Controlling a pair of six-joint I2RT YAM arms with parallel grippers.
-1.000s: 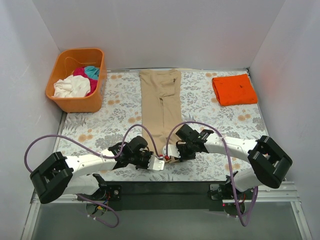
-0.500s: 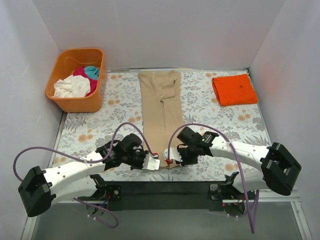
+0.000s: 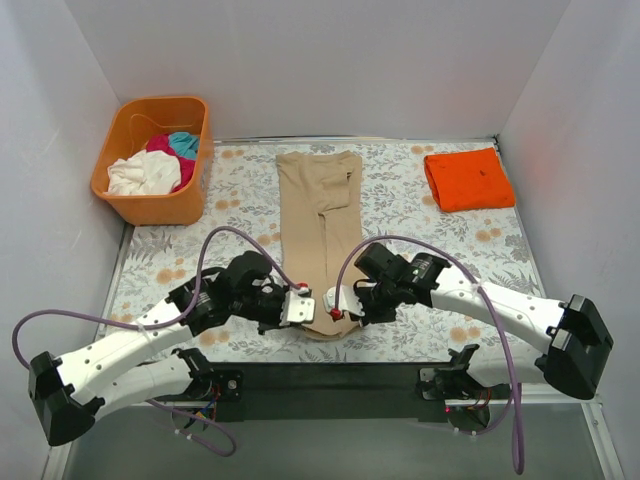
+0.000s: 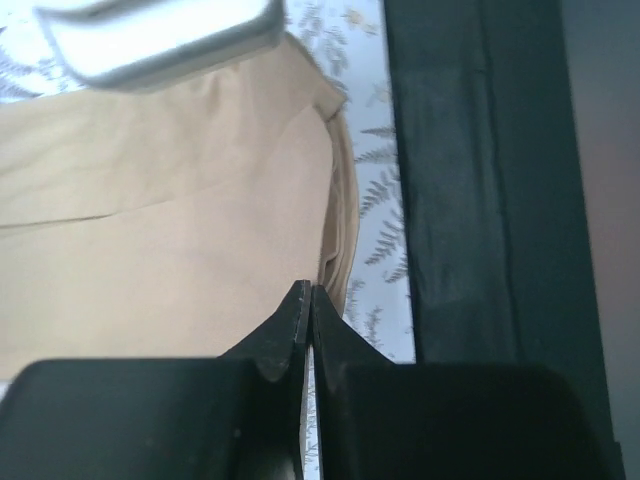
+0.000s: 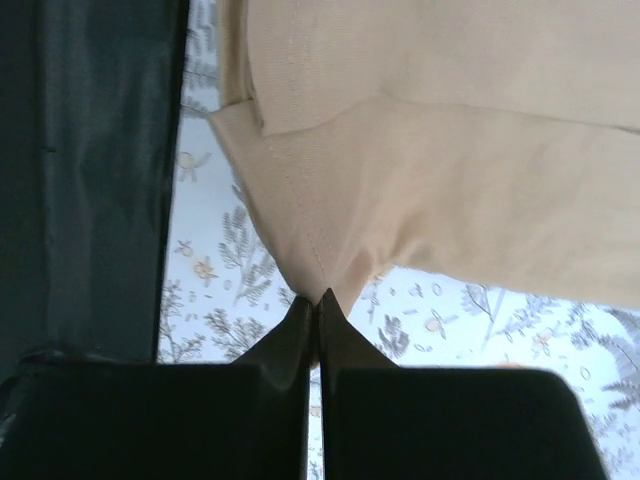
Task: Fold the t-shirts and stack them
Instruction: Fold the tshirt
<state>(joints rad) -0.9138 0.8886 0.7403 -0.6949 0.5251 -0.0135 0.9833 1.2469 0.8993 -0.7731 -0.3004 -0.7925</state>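
Note:
The large tan-beige t-shirt lies folded into a long strip down the middle of the table. My left gripper and right gripper sit side by side at its near end. Both are shut on the near hem, one at each corner. The right wrist view shows the tan cloth pinched in a point at the gripper. In the left wrist view the cloth meets the closed tips of the gripper. A folded bright orange t-shirt lies at the far right.
A rigid orange basket stands at the far left, holding crumpled white, magenta and teal shirts. The black rail of the table's near edge runs just in front of the grippers. White walls enclose three sides.
Both grippers have moved up from the table, carrying the tan shirt's near hem with them. The strip now looks shorter.

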